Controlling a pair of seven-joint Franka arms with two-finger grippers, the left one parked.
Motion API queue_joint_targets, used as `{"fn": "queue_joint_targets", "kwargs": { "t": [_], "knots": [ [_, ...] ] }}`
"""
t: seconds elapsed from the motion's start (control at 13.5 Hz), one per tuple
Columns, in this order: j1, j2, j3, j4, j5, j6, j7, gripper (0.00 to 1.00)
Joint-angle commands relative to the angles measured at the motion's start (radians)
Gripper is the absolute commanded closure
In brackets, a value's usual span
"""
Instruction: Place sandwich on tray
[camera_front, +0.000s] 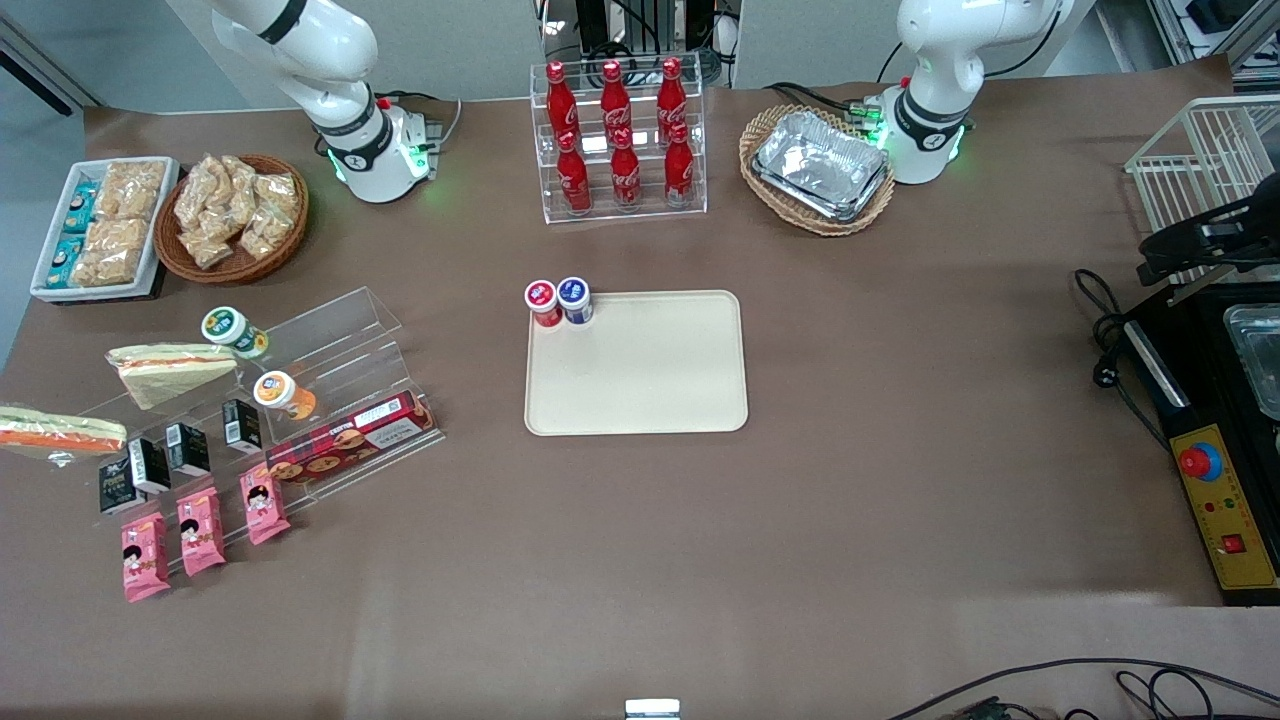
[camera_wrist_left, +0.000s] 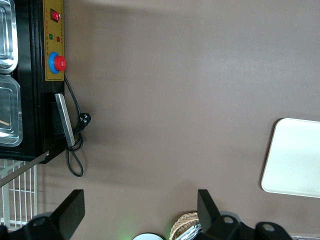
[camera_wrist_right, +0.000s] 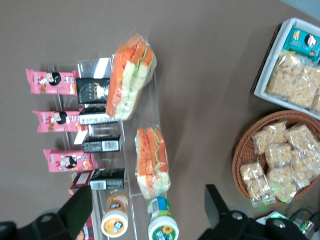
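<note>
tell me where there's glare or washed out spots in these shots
Front view: foil trays glint, green base lights glow. Left wrist view: the tray is bleached near white. Right wrist view: sandwich wrap shines mildly below the gripper, jaws open.

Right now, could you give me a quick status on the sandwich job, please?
Gripper open above the display rack. Sandwich untouched on the rack. Tray holds two small jars at one corner.

Brown table (camera_front: 850, 520), pale grey floor at its edges, even overhead light
</note>
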Motion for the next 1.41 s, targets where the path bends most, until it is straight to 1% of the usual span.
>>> {"fn": "queue_joint_targets", "kwargs": {
  "t": [0.0,0.15,0.3,0.45,0.59,0.74,0.97,1.34],
  "knots": [
    [0.006,0.010,0.005,-0.005,-0.015,0.045,0.043,0.00],
    [0.007,0.021,0.008,-0.012,-0.012,0.043,0.155,0.00],
    [0.024,0.024,0.013,-0.041,-0.014,0.049,0.158,0.00],
    [0.046,0.031,0.013,-0.057,-0.014,0.089,0.161,0.00],
    [0.047,0.035,0.013,-0.077,-0.017,0.132,0.160,0.00],
    [0.046,0.041,0.013,-0.075,-0.015,0.132,0.161,0.00],
    [0.029,0.087,0.001,-0.075,-0.015,0.134,0.195,0.00],
    [-0.025,0.128,-0.007,-0.075,-0.011,0.209,0.120,0.00]
  ]
}}
